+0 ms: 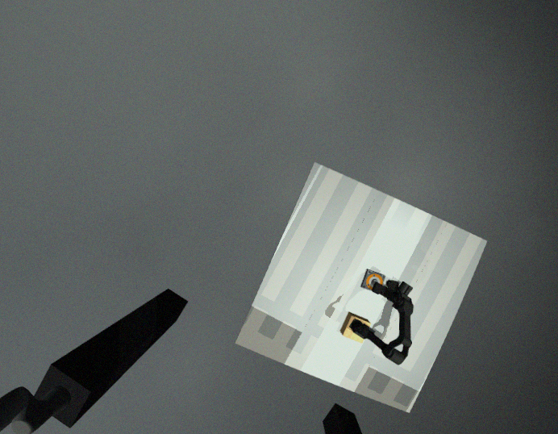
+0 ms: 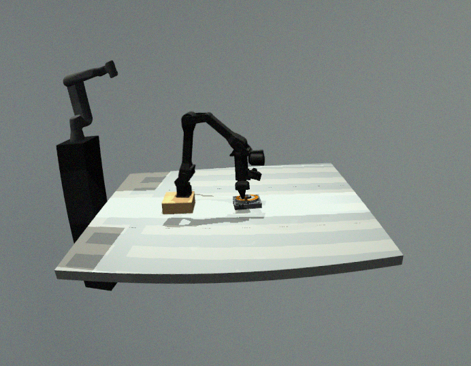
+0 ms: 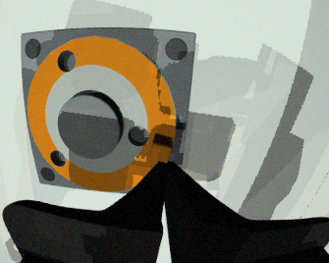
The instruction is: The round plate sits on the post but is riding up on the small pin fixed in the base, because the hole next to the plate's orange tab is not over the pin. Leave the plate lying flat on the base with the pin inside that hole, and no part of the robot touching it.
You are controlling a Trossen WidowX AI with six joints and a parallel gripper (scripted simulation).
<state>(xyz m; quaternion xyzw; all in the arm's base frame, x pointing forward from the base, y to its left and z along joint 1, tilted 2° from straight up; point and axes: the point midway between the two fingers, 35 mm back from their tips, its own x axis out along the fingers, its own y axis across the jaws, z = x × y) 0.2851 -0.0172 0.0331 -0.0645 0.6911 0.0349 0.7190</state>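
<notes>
The round plate (image 1: 381,280) (image 2: 254,197) (image 3: 38,109), an orange ring around a grey one, sits around the dark round post (image 3: 89,132) on the square grey base (image 1: 364,284) (image 2: 250,205) (image 3: 30,162). It looks close to level in the exterior view; a slight tilt cannot be ruled out. Three holes in the plate show in the wrist view; one hole (image 3: 138,135) is beside a dark mark near the orange tab (image 3: 165,153). The pin cannot be made out. My gripper (image 1: 374,285) (image 2: 243,196) (image 3: 165,167) is shut and empty, tips together at the tab; contact is unclear.
The arm stands on a wooden block (image 1: 352,331) (image 2: 177,207) on the striped table (image 1: 317,260) (image 2: 307,236). A black pedestal (image 1: 116,345) (image 2: 82,184) with another arm (image 2: 80,98) stands beyond the table's edge. Shadows cross the base and plate.
</notes>
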